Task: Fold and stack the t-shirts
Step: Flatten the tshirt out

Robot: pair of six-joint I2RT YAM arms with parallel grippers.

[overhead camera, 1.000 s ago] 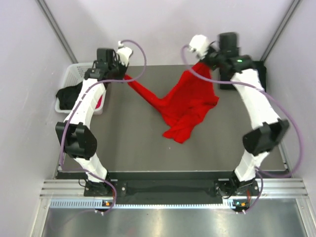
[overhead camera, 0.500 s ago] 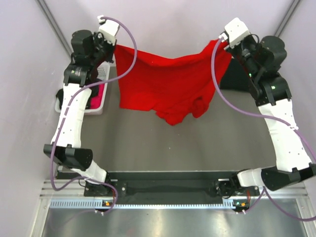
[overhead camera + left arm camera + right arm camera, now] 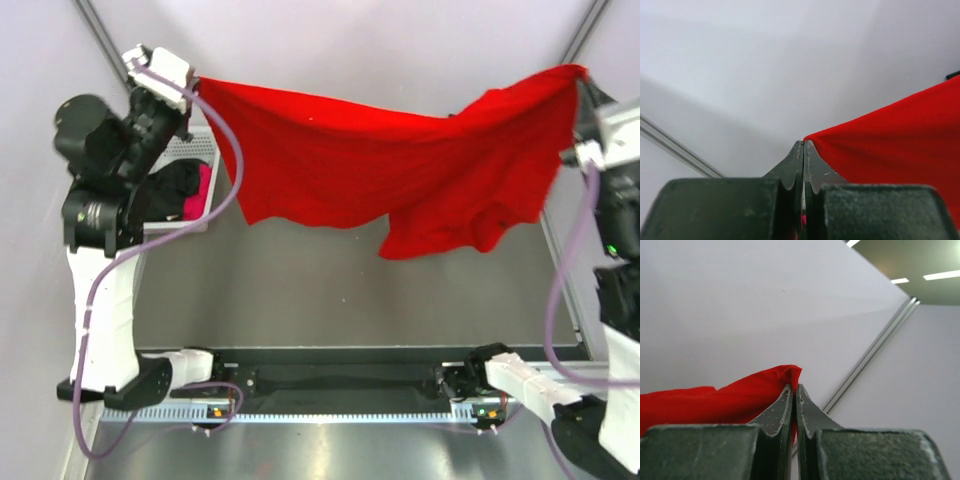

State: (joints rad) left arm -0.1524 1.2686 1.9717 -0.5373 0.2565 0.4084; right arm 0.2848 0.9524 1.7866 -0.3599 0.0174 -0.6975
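Red t-shirt (image 3: 400, 170): appears lifted clear of the table (image 3: 300, 300), stretched wide in the air between the two arms, above the table's far half. Left jaws are pressed together on one upper corner, over the table's far-left corner. Right jaws likewise pinch the opposite upper corner, high over the far-right edge. Both wrist views show red cloth nipped at the very tips.

Cloth hangs as a sheet, top edge sagging in the middle. Lower edge uneven; a bunched lobe toward the right hangs lowest. Not flat, and no fold in it yet.

White basket (image 3: 185, 228) at the table's far-left corner, partly behind the left arm. It holds a black garment (image 3: 172, 188) and something pink (image 3: 204, 185), touching, both crumpled. How many pieces are in there cannot be told.

Progress, my reading: early. A folded black garment lies at the table's far right, mostly hidden behind the red shirt. One shirt is at the spreading stage and needs laying flat before any fold. The basket's contents are not yet dealt with, so most of the job remains.
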